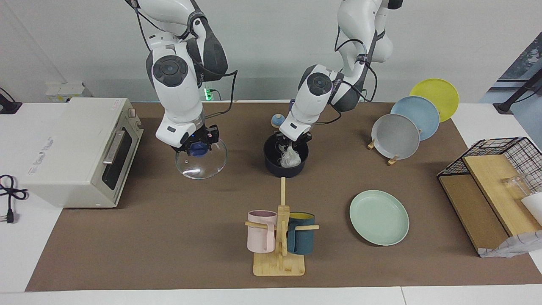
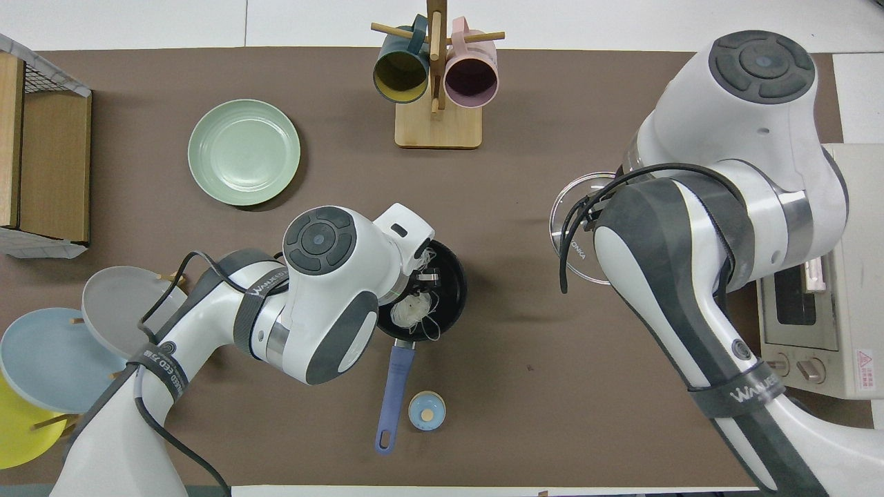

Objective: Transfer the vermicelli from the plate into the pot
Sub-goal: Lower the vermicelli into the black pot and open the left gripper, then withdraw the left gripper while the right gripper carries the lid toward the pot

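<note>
The pale white vermicelli (image 1: 290,158) hangs as a clump into the dark pot (image 1: 275,167), pinched at its top by my left gripper (image 1: 288,147), which stands over the pot. In the overhead view the vermicelli (image 2: 413,312) lies inside the pot (image 2: 453,279), whose blue handle (image 2: 396,386) points toward the robots. The mint-green plate (image 1: 379,217) is bare and lies farther from the robots, toward the left arm's end; it also shows in the overhead view (image 2: 244,152). My right gripper (image 1: 197,147) is shut on the blue knob of a glass lid (image 1: 201,160).
A small blue round cap (image 1: 277,120) lies beside the pot handle. A wooden mug rack (image 1: 279,254) holds a pink and a teal mug. A toaster oven (image 1: 80,148), a rack of grey, blue and yellow plates (image 1: 396,136), and a wire basket (image 1: 504,148) stand at the table's ends.
</note>
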Controlling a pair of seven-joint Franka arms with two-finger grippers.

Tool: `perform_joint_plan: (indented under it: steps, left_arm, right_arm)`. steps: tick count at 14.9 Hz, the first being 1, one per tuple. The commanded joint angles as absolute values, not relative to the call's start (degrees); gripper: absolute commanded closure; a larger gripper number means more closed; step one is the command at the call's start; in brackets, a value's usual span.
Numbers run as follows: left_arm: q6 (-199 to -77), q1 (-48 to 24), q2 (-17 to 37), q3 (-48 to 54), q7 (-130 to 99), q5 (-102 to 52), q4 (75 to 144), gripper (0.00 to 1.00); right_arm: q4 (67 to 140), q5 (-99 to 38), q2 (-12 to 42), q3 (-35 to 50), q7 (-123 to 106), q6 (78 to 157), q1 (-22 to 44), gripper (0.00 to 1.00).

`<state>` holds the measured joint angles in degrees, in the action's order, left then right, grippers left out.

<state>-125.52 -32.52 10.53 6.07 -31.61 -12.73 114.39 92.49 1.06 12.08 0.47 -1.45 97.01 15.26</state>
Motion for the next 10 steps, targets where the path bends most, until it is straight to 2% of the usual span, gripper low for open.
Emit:
perform_joint_plan:
  steps: [1, 5, 7, 10]
  left_arm:
    - [-126.56, -32.78, 10.28, 5.63, -28.83, -13.71, 114.35, 0.01]
    - [-119.3, -29.46, 5.99, 5.19, -28.48, -13.71, 111.81, 0.0]
    - [-113.32, -27.96, 4.23, 5.01, -28.48, -13.62, 108.65, 0.0]
    - [-106.19, -22.08, 0.45, 5.1, -27.43, -13.01, 104.86, 0.0]
  right_arm:
    - [91.76, 0.0, 12.13, 0.79, -0.79, 97.03, 14.77, 1.0]
    - [90.8, -2.98, 12.13, 0.7, -0.7, 96.07, 14.24, 1.0]
    - [87.64, -3.34, 12.91, 0.79, -0.53, 94.75, 14.68, 1.0]
    - [83.94, -3.43, 15.02, 3.42, 7.17, 95.26, 18.09, 1.0]
